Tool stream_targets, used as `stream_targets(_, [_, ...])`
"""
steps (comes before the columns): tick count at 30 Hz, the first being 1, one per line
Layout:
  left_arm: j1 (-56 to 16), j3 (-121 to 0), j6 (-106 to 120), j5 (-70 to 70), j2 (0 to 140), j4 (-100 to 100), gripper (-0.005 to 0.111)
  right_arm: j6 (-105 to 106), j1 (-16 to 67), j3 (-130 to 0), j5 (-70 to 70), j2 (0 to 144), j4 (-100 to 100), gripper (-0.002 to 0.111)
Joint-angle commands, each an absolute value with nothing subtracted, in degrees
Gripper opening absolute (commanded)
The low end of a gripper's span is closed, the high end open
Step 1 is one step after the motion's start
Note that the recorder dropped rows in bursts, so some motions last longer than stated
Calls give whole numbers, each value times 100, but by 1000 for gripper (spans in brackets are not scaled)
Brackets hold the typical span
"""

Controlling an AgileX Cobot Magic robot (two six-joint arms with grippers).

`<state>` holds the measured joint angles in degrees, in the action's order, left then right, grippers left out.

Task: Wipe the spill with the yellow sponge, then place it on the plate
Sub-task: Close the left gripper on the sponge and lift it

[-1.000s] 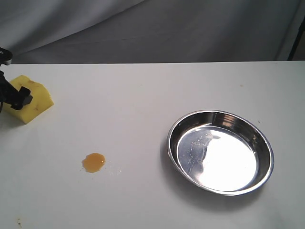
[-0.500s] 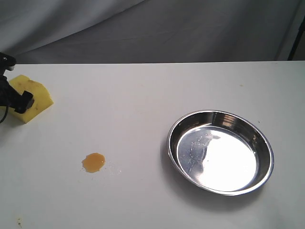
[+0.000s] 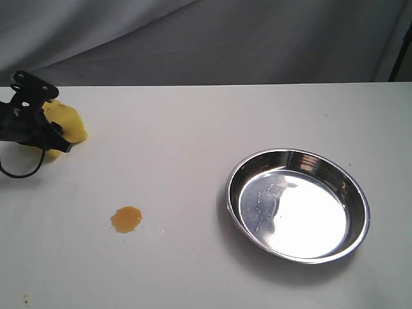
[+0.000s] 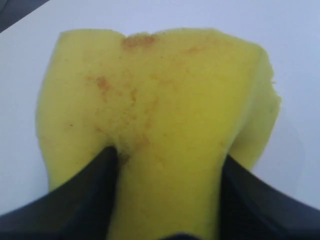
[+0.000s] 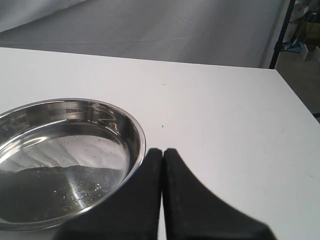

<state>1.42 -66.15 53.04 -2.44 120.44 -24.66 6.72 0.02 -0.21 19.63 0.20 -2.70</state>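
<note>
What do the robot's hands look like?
Both are matte black. The left gripper has smooth, tapered fingers, and a thin black cable loops off its bolted body. The right gripper has broad, wedge-shaped fingers.

**tablewatcher:** Anything in the way around the left pincer (image 3: 55, 132)?

**gripnerd:** Not really. The only thing touching it is the yellow sponge (image 3: 67, 123), squished between its fingers (image 4: 107, 165). From the pincer over to the spill (image 3: 126, 218) it's bare table (image 3: 193, 129), so there's loads of room.

**tablewatcher:** And further out?

**gripnerd:** The plate (image 3: 232, 183) sits well apart from that pincer, past the spill. Its raised rim is the only bump. The right pincer (image 5: 162, 160) is near that rim, tips pressed together, with open tabletop beyond them.
</note>
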Motion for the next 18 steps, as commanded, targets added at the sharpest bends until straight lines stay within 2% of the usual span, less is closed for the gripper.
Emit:
stream_targets(1, [111, -6633, 5274, -252, 12059, -2488, 13, 682, 9, 0, 1959, 0, -293, 0])
stream_targets(3, [111, -6633, 5274, -252, 12059, -2488, 0, 682, 9, 0, 1959, 0, -293, 0])
stream_targets(10, [111, -6633, 5260, 0, 11942, -2488, 0, 682, 9, 0, 1959, 0, -293, 0])
stream_targets(18, [111, -6633, 5060, 818, 11099, -2511, 0, 682, 9, 0, 1959, 0, -293, 0])
